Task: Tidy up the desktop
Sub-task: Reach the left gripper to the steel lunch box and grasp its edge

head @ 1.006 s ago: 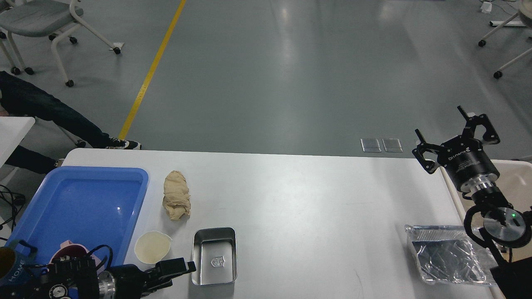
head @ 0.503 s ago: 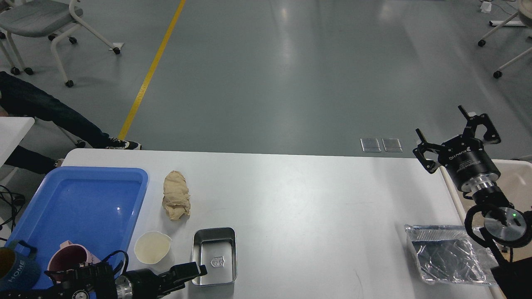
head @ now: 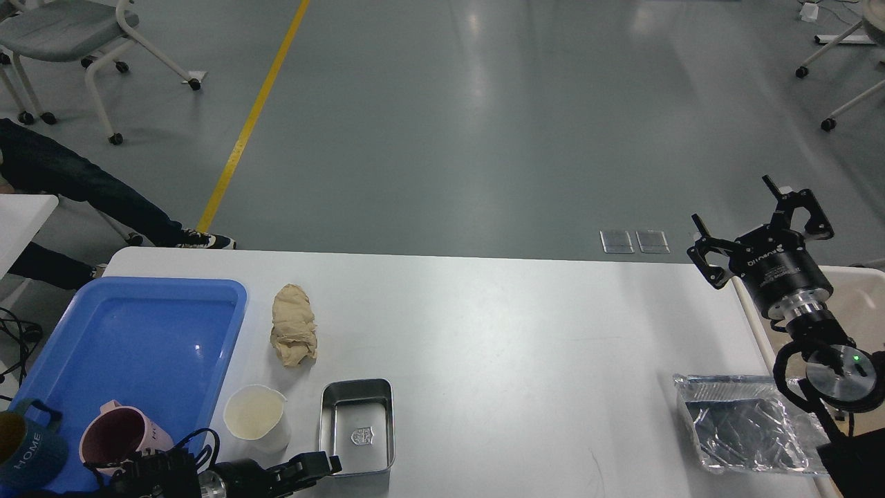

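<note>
Head view. The desktop (head: 525, 346) filled the near half of the scene, a wide white surface with grey floor beyond it.

At its left end sat a blue tray (head: 138, 325), mostly bare, with a pink mug (head: 121, 437) and a dark blue mug (head: 24, 449) in its near corner. Just right of the tray stood a white cup (head: 257, 418). Far of the cup lay a crumpled beige cloth (head: 294, 334). Right of the cup sat an empty metal tin (head: 357, 425). Near the right end lay a foil tray (head: 743, 422), partly hidden by the right arm. A beige bin (head: 857, 304) stood just off the right edge.

The left gripper (head: 314, 465) sat low at the near edge, just near of the cup and the tin's near left corner. It was dark and seen side-on; whether the fingers were parted, I could not tell. Nothing showed in it.

The right gripper (head: 757, 225) hung raised over the far right corner, fingers spread wide and empty.

Risks, as judged: the left gripper was crowded between cup and tin. A forward push could knock the cup over or shove the tin. The cup looked light and would tip easily. The foil tray would likely crumple or slide under a careless pinch.
</note>
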Tool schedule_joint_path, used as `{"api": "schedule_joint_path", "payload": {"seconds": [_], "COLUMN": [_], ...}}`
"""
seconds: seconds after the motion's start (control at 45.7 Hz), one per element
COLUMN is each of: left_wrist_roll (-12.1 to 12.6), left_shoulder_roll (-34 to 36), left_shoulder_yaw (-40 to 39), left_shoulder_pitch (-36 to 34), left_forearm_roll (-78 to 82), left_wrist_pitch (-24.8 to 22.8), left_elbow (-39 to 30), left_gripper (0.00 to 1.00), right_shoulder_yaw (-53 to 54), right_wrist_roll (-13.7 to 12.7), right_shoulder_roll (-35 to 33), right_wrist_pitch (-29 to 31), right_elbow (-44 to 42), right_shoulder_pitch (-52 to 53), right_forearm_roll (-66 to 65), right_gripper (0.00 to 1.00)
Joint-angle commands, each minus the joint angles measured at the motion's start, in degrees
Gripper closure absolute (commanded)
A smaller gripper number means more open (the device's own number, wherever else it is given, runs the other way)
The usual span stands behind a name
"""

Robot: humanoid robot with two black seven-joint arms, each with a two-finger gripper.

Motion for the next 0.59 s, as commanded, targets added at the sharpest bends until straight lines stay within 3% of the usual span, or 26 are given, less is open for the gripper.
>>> {"api": "schedule_joint_path", "payload": {"seconds": [0.0,0.109,0.569], "left_wrist_roll": [-0.9,-2.1,-2.4], "left_shoulder_roll": [-0.4,-1.2,-1.9], "left_shoulder_yaw": [0.0,0.0,0.0], "left_shoulder_pitch": [0.0,0.0,-0.3], "left_forearm_roll": [0.0,0.0,-0.3], "left_wrist_pitch": [0.1,0.6,1.2], "left_elbow": [0.4,1.3,1.4], "left_gripper": [0.85,0.99,1.00], "right_shoulder_yaw": [0.0,0.0,0.0], "right_wrist_roll": [0.0,0.0,0.0], "right_shoulder_roll": [0.1,0.1,0.1], "right_wrist_pitch": [0.0,0.0,0.0], "right_elbow": [0.0,0.0,0.0], "right_shoulder_pitch": [0.0,0.0,0.0], "right_forearm_roll": [0.0,0.0,0.0], "right_gripper": [0.00,0.00,0.00]}}
